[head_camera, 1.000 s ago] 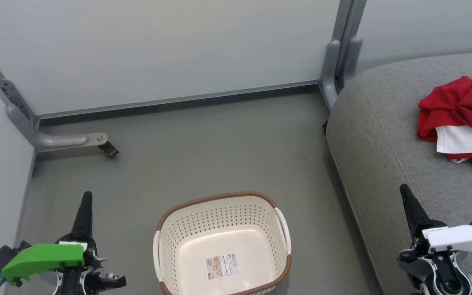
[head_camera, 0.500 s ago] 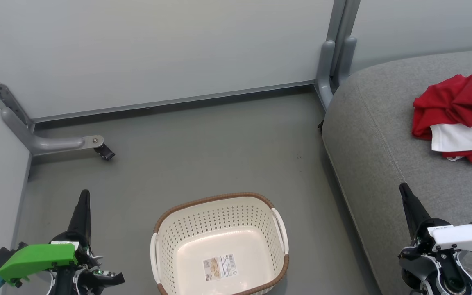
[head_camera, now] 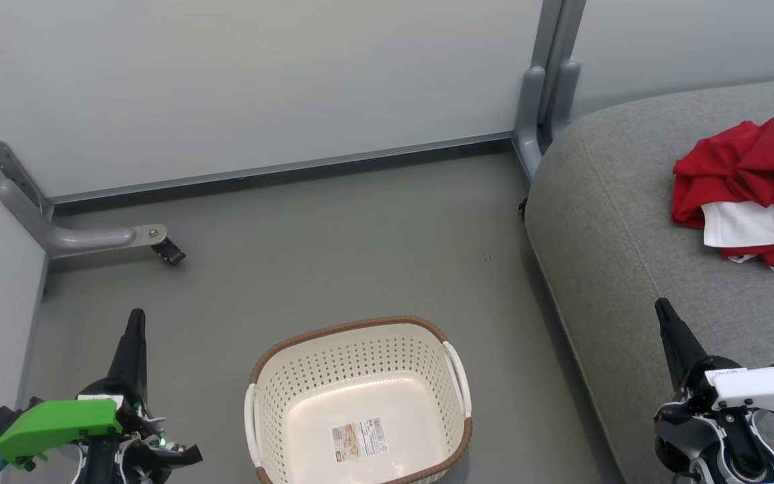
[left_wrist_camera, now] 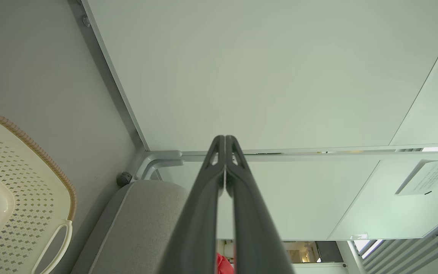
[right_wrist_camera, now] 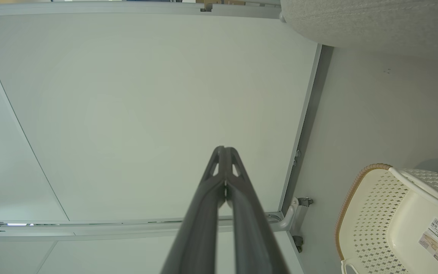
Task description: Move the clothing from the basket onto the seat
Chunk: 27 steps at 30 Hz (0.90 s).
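Note:
The red and white clothing (head_camera: 750,188) lies bunched on the grey seat (head_camera: 629,222) at the right of the head view. The cream basket (head_camera: 360,403) stands on the floor at bottom centre, holding nothing but its label sticker (head_camera: 359,437). My left gripper (head_camera: 135,319) is shut at the lower left, well left of the basket. My right gripper (head_camera: 662,308) is shut at the lower right, over the seat's front edge. In the left wrist view the gripper (left_wrist_camera: 225,137) has its fingers pressed together, with the basket (left_wrist_camera: 21,182) at left. In the right wrist view the gripper (right_wrist_camera: 224,149) is likewise shut, the basket (right_wrist_camera: 394,213) at right.
Pale partition walls (head_camera: 259,81) close off the back and left. A grey metal foot with a black caster (head_camera: 168,252) sits on the floor at left, and a grey post (head_camera: 541,101) stands beside the seat's corner. Grey floor (head_camera: 360,249) lies between basket and wall.
The whole head view has shifted slightly, so the camera moved. Both grippers stay shut at the bottom corners. The clothing and basket keep their places.

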### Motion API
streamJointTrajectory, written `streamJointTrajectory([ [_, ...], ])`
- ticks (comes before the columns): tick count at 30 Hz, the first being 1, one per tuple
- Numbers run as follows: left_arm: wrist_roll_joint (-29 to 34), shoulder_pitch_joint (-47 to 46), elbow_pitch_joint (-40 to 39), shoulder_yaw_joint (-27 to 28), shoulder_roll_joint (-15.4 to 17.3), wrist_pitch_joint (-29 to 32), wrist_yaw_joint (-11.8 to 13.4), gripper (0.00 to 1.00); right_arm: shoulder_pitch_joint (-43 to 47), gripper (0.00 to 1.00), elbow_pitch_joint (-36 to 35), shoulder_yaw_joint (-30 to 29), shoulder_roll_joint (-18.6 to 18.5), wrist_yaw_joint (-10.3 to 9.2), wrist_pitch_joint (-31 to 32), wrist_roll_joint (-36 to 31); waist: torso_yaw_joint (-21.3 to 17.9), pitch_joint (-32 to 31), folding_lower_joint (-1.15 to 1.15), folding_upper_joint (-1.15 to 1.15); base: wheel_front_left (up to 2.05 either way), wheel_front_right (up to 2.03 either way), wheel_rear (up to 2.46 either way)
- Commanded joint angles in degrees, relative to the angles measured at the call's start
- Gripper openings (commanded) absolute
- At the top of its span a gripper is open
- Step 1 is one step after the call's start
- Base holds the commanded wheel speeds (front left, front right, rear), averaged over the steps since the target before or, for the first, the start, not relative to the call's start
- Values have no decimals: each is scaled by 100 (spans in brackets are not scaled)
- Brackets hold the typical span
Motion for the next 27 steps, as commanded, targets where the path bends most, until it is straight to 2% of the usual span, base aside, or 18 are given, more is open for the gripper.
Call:
streamJointTrajectory([
  [1,-15,-67,3,24,24,18,-28,0,-30,0,7,-13,-34,-2,19,22,0,0,0,0,0,0,0],
  [27,3,-68,3,37,10,28,-27,0,-29,0,7,-13,-34,-2,19,22,0,0,0,0,0,0,0],
])
